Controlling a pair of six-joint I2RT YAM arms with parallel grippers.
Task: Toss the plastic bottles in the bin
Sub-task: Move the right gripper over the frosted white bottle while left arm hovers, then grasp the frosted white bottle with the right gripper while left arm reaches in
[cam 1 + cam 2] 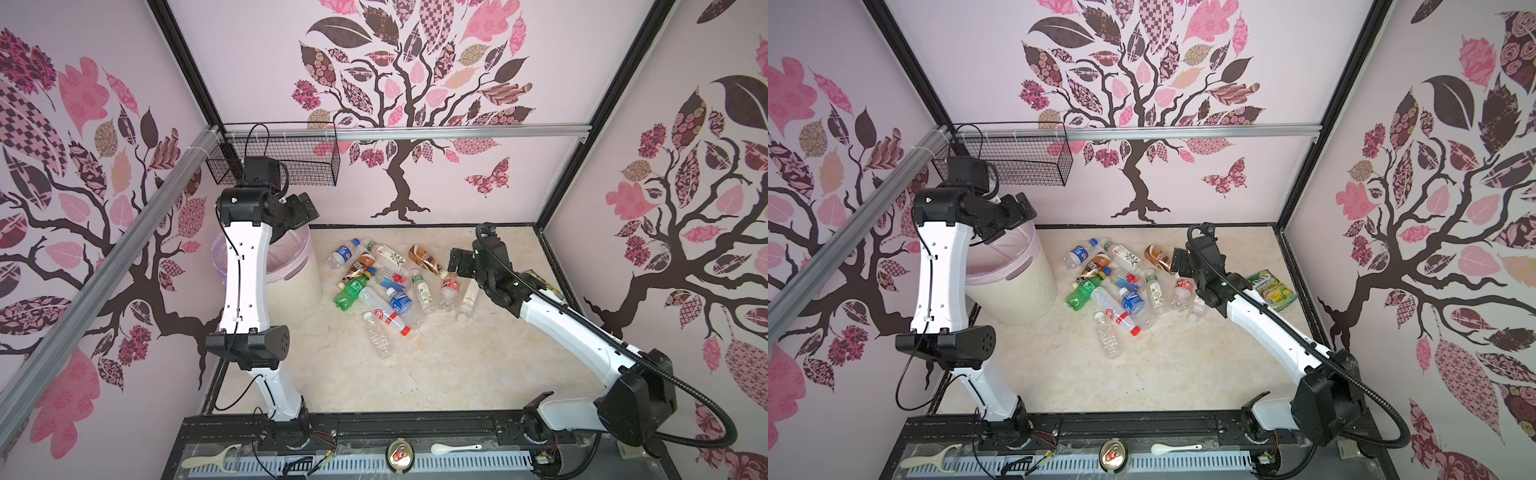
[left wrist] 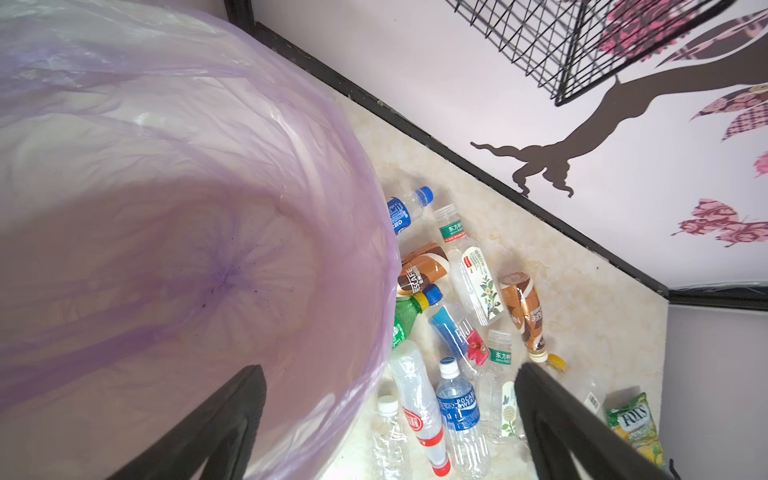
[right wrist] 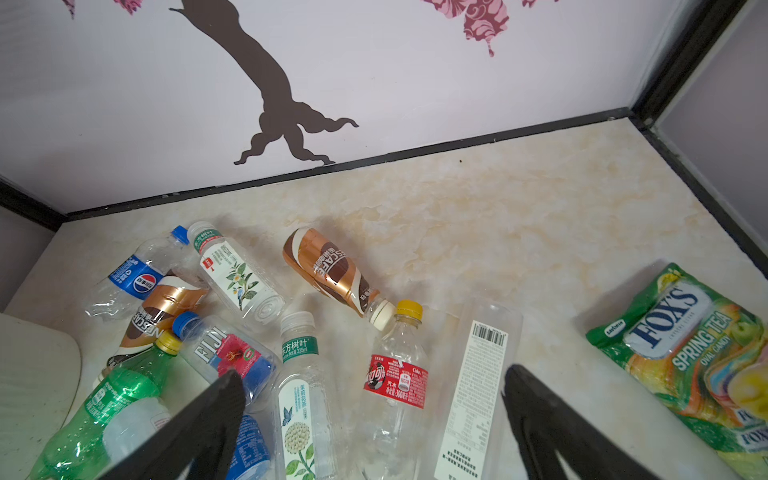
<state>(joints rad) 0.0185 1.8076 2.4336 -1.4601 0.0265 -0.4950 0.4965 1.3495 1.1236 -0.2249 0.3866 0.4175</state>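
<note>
The left gripper (image 2: 388, 368) hangs released and empty over the bin (image 1: 297, 286). The right gripper (image 3: 374, 374), also released, hovers above the plastic bottles (image 1: 399, 301) heaped on the worktop (image 1: 436, 365). It would do best to pinch the red-labelled bottle (image 3: 397, 382) squarely across its body.

Looking at left arm (image 1: 243, 270) folded up tall, forearm near vertical, left gripper (image 1: 303, 210) tipped down, jaws spread wide, nothing between. Right arm (image 1: 561, 328) stretched long and low toward the middle, right gripper (image 1: 457, 262) jaws gaping too, empty.

Bottles (image 1: 400, 302) on table (image 1: 457, 374), right of bin (image 1: 297, 297)
</note>
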